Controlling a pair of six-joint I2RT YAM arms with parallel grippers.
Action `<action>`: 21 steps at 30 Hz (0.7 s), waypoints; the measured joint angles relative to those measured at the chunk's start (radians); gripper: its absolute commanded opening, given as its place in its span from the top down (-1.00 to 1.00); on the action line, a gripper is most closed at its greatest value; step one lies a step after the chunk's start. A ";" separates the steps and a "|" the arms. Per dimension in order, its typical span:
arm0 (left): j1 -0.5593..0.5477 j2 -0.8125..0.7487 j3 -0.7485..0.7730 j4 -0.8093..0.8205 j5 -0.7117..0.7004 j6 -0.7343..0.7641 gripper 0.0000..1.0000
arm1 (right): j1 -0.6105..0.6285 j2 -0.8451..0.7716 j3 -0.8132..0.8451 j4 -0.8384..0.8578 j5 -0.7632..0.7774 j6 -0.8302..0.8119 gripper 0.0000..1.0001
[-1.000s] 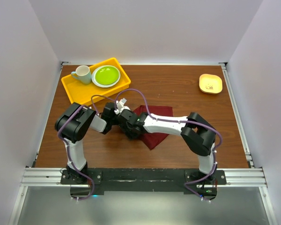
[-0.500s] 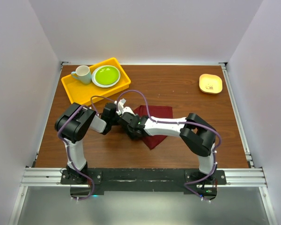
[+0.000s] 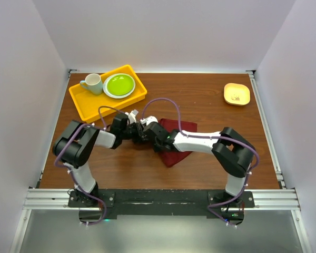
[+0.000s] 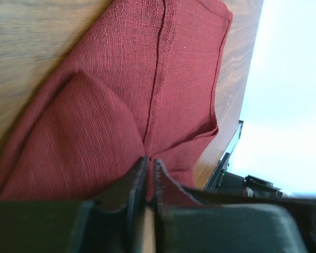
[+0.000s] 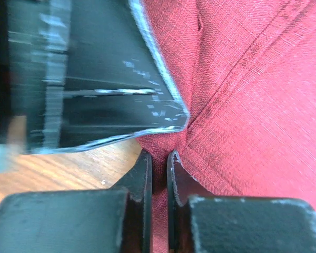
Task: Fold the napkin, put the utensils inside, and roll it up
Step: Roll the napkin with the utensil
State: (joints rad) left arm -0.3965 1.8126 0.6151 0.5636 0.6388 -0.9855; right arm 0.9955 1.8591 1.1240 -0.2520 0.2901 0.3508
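Note:
The maroon napkin (image 3: 180, 138) lies partly folded on the brown table, right of centre. My left gripper (image 3: 137, 129) and right gripper (image 3: 148, 130) meet tip to tip at its left corner. In the left wrist view the napkin (image 4: 121, 100) fills the frame, and the left gripper (image 4: 149, 162) is just starting to open near a ridge of cloth, with only a thin slit between its jaws. In the right wrist view the right gripper (image 5: 159, 155) is shut on a pinched fold of the napkin (image 5: 253, 105), just below the left gripper's fingers (image 5: 105, 79). The utensils are out of view.
A yellow tray (image 3: 84, 103) at the back left holds a pale cup (image 3: 92, 83) and a green plate (image 3: 119, 85). A small yellow dish (image 3: 236, 94) sits at the back right. White walls close in the table on three sides.
The right gripper has closed on the napkin's corner next to the left gripper. Both wrists have shifted slightly, and the left arm's elbow has swung left.

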 measured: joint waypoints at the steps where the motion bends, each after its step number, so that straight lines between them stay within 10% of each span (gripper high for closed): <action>1: 0.006 -0.024 0.008 -0.047 -0.004 0.010 0.53 | -0.014 -0.009 -0.013 0.017 -0.031 0.004 1.00; 10: 0.098 -0.243 0.216 -0.427 -0.130 0.149 0.40 | -0.220 -0.044 -0.114 0.213 -0.513 0.036 1.00; 21: 0.099 -0.283 0.202 -0.475 -0.141 0.192 0.47 | -0.448 0.163 -0.256 0.657 -1.205 0.364 1.00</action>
State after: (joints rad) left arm -0.2977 1.5291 0.8173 0.0891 0.4980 -0.7933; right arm 0.5476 2.0220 0.8680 0.4046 -0.9150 0.7151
